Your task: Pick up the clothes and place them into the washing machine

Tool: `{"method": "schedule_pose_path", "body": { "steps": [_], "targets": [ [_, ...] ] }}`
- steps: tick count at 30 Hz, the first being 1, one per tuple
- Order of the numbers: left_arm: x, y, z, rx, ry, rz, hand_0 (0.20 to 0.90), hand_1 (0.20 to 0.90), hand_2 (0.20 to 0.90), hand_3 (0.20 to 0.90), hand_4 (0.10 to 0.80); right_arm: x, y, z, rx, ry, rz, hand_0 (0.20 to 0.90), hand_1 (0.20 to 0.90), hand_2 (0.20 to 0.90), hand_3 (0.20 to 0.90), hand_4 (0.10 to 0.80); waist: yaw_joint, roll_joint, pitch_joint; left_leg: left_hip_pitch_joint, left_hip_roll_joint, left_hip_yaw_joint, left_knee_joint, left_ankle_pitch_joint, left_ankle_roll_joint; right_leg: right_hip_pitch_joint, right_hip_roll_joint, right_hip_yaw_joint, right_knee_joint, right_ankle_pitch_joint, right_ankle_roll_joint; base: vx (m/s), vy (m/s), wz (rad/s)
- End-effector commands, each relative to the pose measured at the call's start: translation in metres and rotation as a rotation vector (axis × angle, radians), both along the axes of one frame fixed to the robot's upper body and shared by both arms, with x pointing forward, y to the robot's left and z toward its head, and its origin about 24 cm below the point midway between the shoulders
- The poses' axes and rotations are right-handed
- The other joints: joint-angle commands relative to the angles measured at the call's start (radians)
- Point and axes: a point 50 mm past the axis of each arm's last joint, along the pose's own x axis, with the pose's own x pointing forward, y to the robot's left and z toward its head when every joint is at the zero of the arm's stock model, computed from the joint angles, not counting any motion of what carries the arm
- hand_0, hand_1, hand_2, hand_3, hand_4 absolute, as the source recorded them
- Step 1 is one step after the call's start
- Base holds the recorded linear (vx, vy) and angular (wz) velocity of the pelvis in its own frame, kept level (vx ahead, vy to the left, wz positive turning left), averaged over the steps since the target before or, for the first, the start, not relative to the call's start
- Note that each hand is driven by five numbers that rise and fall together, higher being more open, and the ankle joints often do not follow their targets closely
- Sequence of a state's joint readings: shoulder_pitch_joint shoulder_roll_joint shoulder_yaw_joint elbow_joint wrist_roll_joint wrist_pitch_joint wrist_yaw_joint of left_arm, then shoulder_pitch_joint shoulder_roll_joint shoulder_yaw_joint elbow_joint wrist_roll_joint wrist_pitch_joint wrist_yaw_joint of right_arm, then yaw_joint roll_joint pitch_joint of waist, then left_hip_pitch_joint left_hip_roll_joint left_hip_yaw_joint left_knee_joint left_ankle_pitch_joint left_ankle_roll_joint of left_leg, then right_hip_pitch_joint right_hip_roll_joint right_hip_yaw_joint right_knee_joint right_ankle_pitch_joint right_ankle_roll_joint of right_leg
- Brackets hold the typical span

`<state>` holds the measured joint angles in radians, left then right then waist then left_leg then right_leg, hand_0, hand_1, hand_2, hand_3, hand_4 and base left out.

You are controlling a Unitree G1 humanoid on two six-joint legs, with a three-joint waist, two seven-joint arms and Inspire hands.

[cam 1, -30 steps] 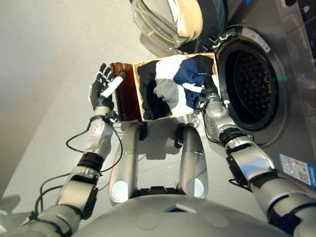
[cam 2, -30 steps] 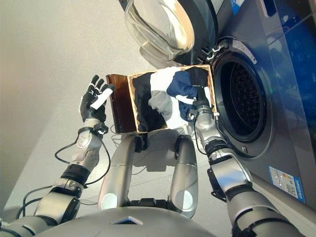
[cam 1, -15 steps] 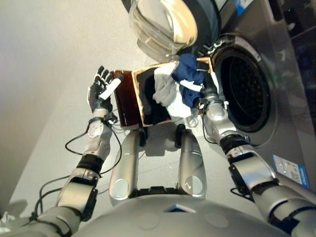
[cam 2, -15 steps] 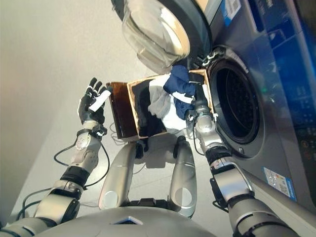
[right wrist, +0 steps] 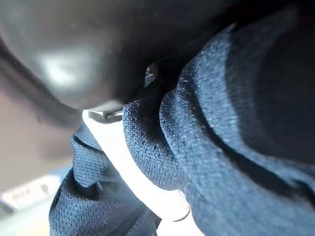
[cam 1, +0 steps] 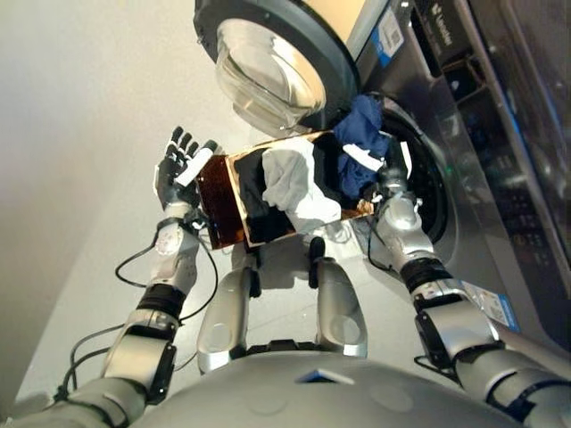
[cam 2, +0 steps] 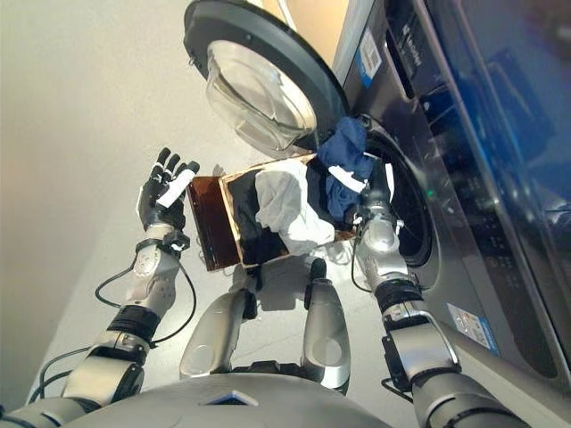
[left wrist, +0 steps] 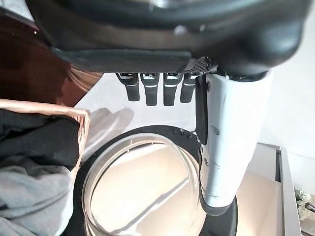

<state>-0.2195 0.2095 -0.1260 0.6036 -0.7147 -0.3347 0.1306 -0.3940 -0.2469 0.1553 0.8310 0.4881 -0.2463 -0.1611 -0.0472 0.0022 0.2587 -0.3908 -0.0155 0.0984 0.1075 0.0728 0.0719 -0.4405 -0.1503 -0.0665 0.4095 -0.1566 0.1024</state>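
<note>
At frame centre a wooden box (cam 1: 230, 201) is seen tilted, its dark side panel turned toward the left hand (cam 1: 177, 169), whose fingers are spread straight and hold nothing. Black, grey and white clothes (cam 1: 290, 183) are heaped in the box. Right of them a navy garment (cam 1: 362, 134) is lifted against the washing machine's drum opening (cam 2: 403, 214), pinched by the right hand (cam 1: 391, 174); in the right wrist view the blue knit is wrapped over the white thumb, and the remaining fingers cannot be made out. The opening is largely blocked by garment and hand. At upper centre the round glass door (cam 1: 263, 76) is swung open, partly cut off by the frame edge.
</note>
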Motion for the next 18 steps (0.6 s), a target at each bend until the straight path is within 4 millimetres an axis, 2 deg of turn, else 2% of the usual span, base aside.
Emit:
{"method": "schedule_pose_path", "body": {
  "steps": [1, 3, 4, 8, 11, 13, 18],
  "targets": [
    [0.012, 0.005, 0.022, 0.022, -0.132, 0.034, 0.900, 0.900, 0.900, 0.900, 0.800, 0.006, 0.003, 0.012, 0.309, -0.169, -0.139, 0.200, 0.200, 0.200, 0.200, 0.300, -0.001, 0.006, -0.071, 0.066, 0.018, -0.026, 0.039, -0.103, -0.077, 0.057, -0.030, 0.015, -0.199, 0.207, 0.021, 0.049, -0.001, 0.03],
    [0.012, 0.004, 0.022, 0.016, -0.133, 0.038, 0.900, 0.900, 0.900, 0.900, 0.800, 0.004, 0.006, 0.008, 0.353, -0.159, -0.147, 0.200, 0.200, 0.200, 0.200, 0.300, 0.000, 0.009, -0.068, 0.070, 0.018, -0.028, 0.034, -0.101, -0.078, 0.055, -0.030, 0.015, -0.199, 0.208, 0.022, 0.009, 0.003, -0.02],
    [0.010, 0.004, 0.022, 0.003, -0.135, 0.045, 0.900, 0.900, 0.900, 0.900, 0.800, 0.001, 0.011, 0.000, 0.526, -0.164, -0.211, 0.200, 0.200, 0.200, 0.200, 0.300, 0.001, 0.013, -0.064, 0.068, 0.016, -0.026, 0.034, -0.101, -0.079, 0.053, -0.029, 0.016, -0.201, 0.207, 0.022, 0.008, 0.011, -0.03],
    [0.011, -0.001, 0.023, -0.025, -0.144, 0.036, 0.900, 0.900, 0.900, 0.900, 0.800, -0.002, 0.020, -0.009, 0.689, -0.150, -0.239, 0.200, 0.200, 0.200, 0.200, 0.300, 0.006, 0.020, -0.058, 0.061, 0.015, -0.028, 0.033, -0.098, -0.081, 0.055, -0.030, 0.014, -0.212, 0.206, 0.022, 0.000, 0.000, 0.00],
    [0.011, -0.004, 0.023, -0.040, -0.146, 0.030, 0.900, 0.900, 0.900, 0.900, 0.800, -0.003, 0.021, -0.014, 0.767, -0.151, -0.279, 0.200, 0.200, 0.200, 0.200, 0.300, 0.006, 0.024, -0.056, 0.059, 0.014, -0.030, 0.033, -0.097, -0.081, 0.058, -0.032, 0.012, -0.216, 0.207, 0.022, 0.000, 0.000, 0.00],
    [0.010, -0.008, 0.021, -0.066, -0.141, 0.028, 0.900, 0.900, 0.900, 0.900, 0.800, -0.007, 0.020, -0.021, 0.894, -0.157, -0.380, 0.200, 0.200, 0.200, 0.200, 0.300, 0.006, 0.030, -0.054, 0.059, 0.012, -0.030, 0.032, -0.106, -0.081, 0.060, -0.034, 0.009, -0.218, 0.203, 0.025, 0.001, 0.018, 0.01],
    [0.011, -0.009, 0.025, -0.093, -0.161, 0.034, 0.900, 0.900, 0.900, 0.900, 0.800, -0.003, 0.019, -0.021, 1.050, -0.198, -0.500, 0.200, 0.200, 0.200, 0.200, 0.300, 0.015, 0.044, -0.043, 0.036, 0.006, -0.023, 0.045, -0.114, -0.079, 0.034, -0.034, 0.020, -0.213, 0.206, 0.029, -0.007, 0.017, -0.02]
  ]
}}
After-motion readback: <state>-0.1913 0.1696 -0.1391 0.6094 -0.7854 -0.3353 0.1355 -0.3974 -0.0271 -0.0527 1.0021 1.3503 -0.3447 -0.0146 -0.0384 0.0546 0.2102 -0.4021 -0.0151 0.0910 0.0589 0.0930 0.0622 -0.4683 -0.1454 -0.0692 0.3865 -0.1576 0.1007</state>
